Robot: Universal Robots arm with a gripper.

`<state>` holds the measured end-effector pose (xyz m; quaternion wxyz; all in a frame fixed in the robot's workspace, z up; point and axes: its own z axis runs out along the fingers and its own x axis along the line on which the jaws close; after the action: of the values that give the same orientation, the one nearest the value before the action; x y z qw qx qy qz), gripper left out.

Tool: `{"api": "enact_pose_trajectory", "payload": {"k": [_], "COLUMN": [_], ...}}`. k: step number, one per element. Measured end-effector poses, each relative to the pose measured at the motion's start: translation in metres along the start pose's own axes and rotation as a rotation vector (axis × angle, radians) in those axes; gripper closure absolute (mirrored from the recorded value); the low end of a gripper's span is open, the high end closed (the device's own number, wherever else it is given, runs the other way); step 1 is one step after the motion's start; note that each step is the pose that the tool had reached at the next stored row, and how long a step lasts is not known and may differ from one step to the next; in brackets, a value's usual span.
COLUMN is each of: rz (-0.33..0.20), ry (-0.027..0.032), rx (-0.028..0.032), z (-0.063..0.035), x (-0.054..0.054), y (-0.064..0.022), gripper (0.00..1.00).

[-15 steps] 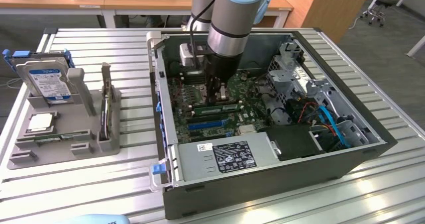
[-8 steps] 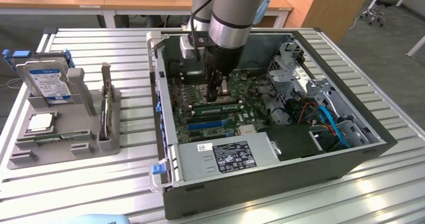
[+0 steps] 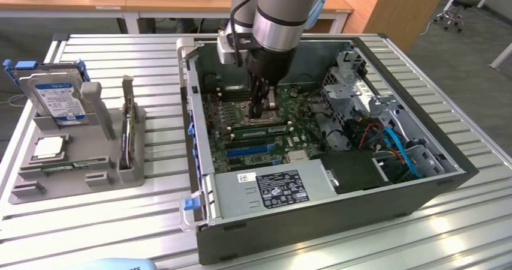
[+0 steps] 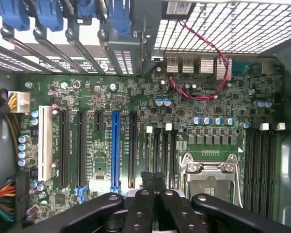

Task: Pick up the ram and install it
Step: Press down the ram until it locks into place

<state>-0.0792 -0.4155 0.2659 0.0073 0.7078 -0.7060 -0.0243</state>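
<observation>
1. The hand [image 3: 258, 115] reaches down inside the open computer case [image 3: 416, 186], its fingers pressed together just above the motherboard [image 3: 240, 135]
2. A ram [image 3: 260, 128] stick lies in a slot right under the fingertips: a long, thin green strip with dark chips along it; whether the fingers touch it is hard to tell
3. In the wrist view the closed fingers [image 4: 153, 194] sit over the slots beside the silver processor socket [image 4: 211, 182]
4. A second green stick [image 3: 72, 165] lies flat in the grey holder [image 3: 48, 189] on the desk [image 3: 120, 222], at the exterior view's left
5. The holder also carries a blue-labelled hard drive [image 3: 57, 99] standing upright and a square silver processor chip [image 3: 50, 146]
</observation>
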Motion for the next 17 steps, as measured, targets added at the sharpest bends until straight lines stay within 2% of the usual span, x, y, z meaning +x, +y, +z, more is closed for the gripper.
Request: {"api": "enact_pose_trajectory", "payload": {"k": [8,17], "rz": [0.000,0.000], "ry": [0.0003,0.0001], "rx": [-0.0002,0.0000], "z": [-0.0004,-0.0012], "x": [0.000,0.000], "y": [-0.0017,-0.0204], "gripper": [0.90,0.90]}}
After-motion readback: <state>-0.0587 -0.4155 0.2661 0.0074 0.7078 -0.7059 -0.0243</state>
